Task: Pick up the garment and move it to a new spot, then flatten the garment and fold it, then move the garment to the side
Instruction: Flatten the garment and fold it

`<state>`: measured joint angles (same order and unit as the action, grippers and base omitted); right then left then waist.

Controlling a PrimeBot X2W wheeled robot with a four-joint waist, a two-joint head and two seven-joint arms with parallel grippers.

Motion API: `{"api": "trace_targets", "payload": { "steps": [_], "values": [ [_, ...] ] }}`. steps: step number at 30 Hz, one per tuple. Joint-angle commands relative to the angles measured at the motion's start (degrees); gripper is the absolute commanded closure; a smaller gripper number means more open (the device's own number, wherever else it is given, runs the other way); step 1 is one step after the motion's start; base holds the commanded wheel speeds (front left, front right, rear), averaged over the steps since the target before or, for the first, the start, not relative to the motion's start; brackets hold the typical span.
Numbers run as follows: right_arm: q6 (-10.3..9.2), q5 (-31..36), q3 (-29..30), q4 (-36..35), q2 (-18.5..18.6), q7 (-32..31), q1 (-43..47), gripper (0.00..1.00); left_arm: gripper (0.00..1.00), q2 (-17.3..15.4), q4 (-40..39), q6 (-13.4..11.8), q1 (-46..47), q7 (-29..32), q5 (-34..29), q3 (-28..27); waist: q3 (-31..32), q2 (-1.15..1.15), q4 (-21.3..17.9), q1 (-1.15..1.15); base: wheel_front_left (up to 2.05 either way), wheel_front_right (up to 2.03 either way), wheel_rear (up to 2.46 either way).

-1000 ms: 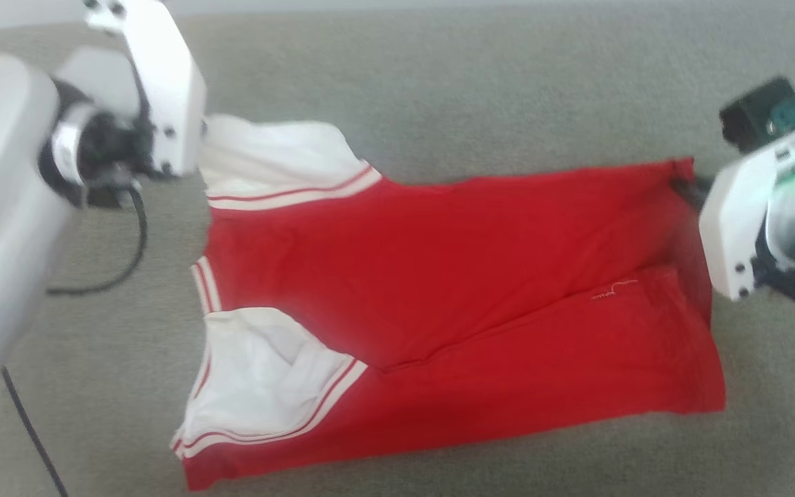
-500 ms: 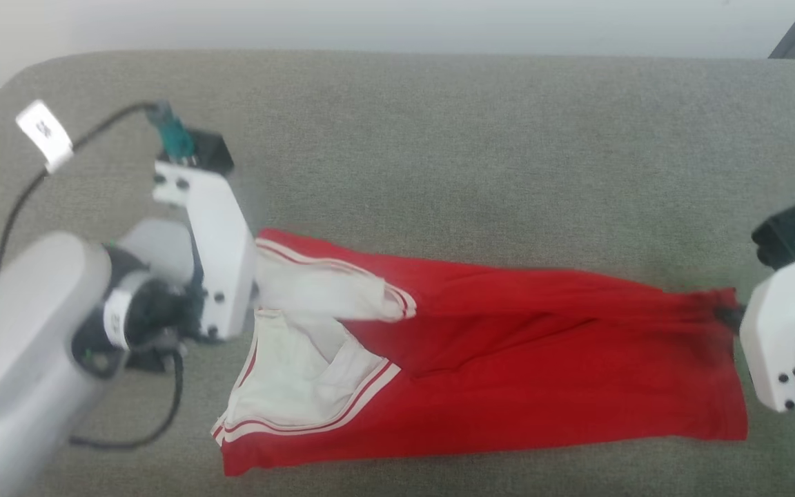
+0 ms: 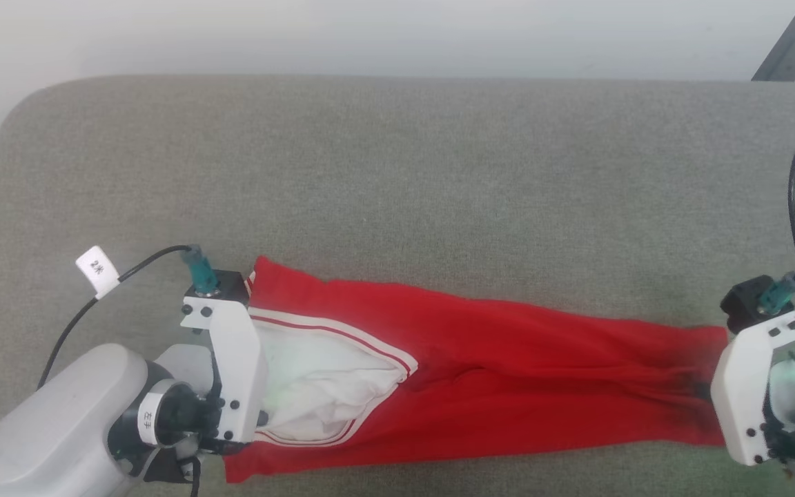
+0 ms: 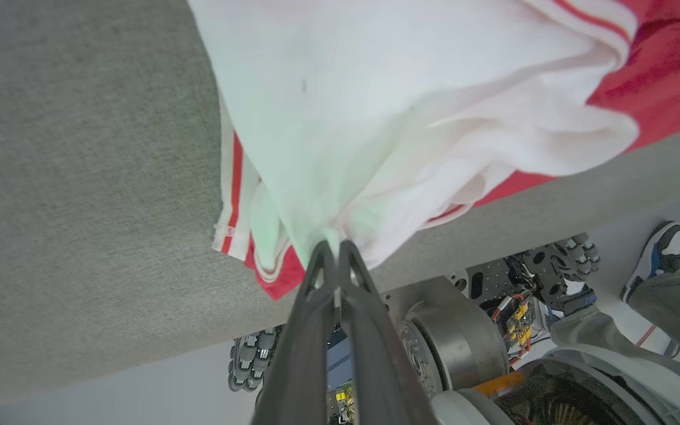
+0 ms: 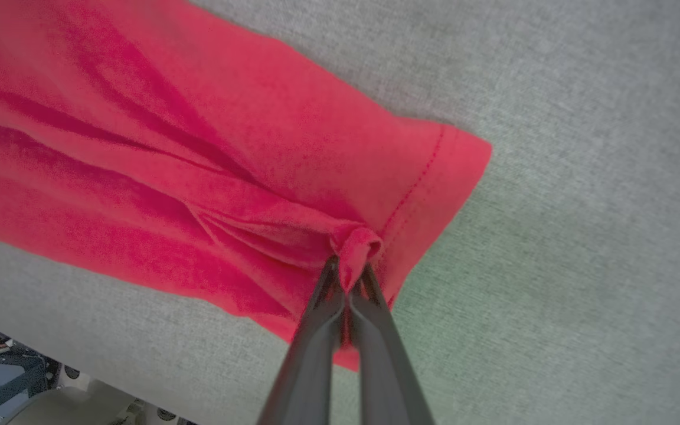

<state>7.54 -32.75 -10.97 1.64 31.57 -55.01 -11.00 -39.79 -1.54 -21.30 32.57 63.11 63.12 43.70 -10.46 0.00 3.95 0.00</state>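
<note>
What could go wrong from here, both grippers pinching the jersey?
1. The right gripper pinches only a small bunched nub of the garment hem; tension may pull it free.
2. The left gripper holds the crumpled white sleeve, so laying down now likely traps wrinkles.
3. The cloth sits at the grey surface front edge; it could slide off.

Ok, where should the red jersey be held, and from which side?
At its two short ends, each from outside: left gripper on the bunched white sleeve, right gripper on the stitched red hem, where both are shut. The garment lies as one long narrow band, so end grips should pull it taut.
</note>
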Motion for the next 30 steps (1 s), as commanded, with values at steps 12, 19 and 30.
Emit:
{"api": "trace_targets", "payload": {
  "steps": [12,19,30],
  "values": [
    [-0.1,1.3,-1.4,3.8,-3.4,5.9,-0.2,0.0,0.0,1.9,4.9,5.1,-5.6,-13.1,-0.5,-3.0,6.3,0.0,0.0,0.0,0.0,0.0,0.0],
    [-0.1,2.3,2.2,5.2,-5.4,8.6,2.0,0.0,0.0,1.1,4.7,8.5,-10.9,-25.9,-3.9,-4.7,10.2,0.0,0.2,0.0,0.0,0.0,0.0],
    [-0.1,5.7,9.7,10.6,-7.7,12.1,3.2,0.0,0.0,0.8,4.9,11.0,-19.6,-49.7,-8.9,-9.8,12.1,0.0,1.1,0.0,0.0,0.0,0.0]
  ]
}}
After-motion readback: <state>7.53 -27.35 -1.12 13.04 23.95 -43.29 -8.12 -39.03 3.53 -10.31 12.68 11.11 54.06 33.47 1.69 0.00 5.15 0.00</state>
